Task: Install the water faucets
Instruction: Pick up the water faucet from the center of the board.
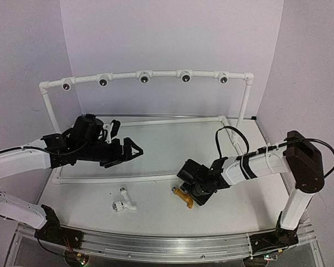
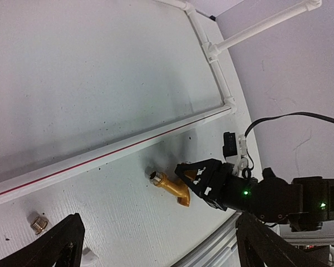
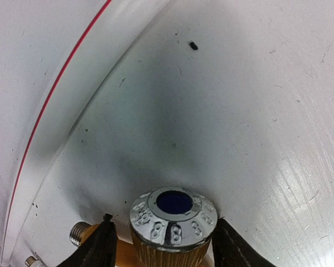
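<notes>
A yellow faucet (image 3: 168, 255) is recorded at the bottom edge of the frame, seen end-on. Its round chrome cap (image 3: 173, 214), blue at the centre, is turned toward the lens. A ribbed golden body is seen beneath the cap, and a threaded silver end (image 3: 78, 232) projects to the left. The gripper (image 3: 166, 243) is set astride the cap: one black finger (image 3: 100, 247) is noted on the left with a thin gap, the other finger (image 3: 234, 247) against the right rim. A firm hold cannot be confirmed. The white table (image 3: 239, 111) is marked by fine dark flecks and one larger speck (image 3: 193, 45). A white pipe (image 3: 33, 55) bearing a red line (image 3: 67, 72) is observed running diagonally along the left.
</notes>
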`<state>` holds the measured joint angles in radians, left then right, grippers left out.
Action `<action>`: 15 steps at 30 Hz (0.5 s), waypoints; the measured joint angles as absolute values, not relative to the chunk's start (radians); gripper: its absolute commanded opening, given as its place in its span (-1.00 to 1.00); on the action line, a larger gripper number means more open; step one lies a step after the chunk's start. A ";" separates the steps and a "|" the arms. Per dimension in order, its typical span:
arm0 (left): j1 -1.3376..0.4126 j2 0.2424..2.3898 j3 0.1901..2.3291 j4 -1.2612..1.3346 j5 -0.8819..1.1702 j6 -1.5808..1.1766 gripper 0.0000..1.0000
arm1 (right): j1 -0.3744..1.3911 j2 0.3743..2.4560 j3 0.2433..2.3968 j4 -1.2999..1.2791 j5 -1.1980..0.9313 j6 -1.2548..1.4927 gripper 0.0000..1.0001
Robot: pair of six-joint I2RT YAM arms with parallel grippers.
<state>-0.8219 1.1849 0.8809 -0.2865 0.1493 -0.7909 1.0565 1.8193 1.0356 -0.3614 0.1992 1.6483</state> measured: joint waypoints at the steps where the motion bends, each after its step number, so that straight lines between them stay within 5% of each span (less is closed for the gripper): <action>1: -0.822 1.173 0.888 -0.300 0.145 -0.780 0.97 | 1.056 1.823 1.036 -0.363 0.207 1.656 0.08; 3: -0.822 1.161 0.905 -0.317 0.144 -0.764 0.99 | 1.056 1.825 1.037 -0.366 0.220 1.661 -0.09; 6: -0.822 1.161 0.923 -0.329 0.152 -0.754 0.99 | 1.056 1.826 1.037 -0.373 0.233 1.657 -0.61; 9: -0.822 1.174 0.942 -0.343 0.171 -0.751 0.99 | 1.056 1.826 1.043 -0.380 0.246 1.620 -0.86; 15: -0.822 1.205 0.955 -0.309 0.234 -0.753 0.99 | 1.056 1.813 1.058 -0.392 0.274 1.466 -1.00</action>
<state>-0.8219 1.2054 0.9554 -0.3092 0.2344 -0.7529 1.0565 1.8134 1.0584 -0.3922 0.2736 1.4656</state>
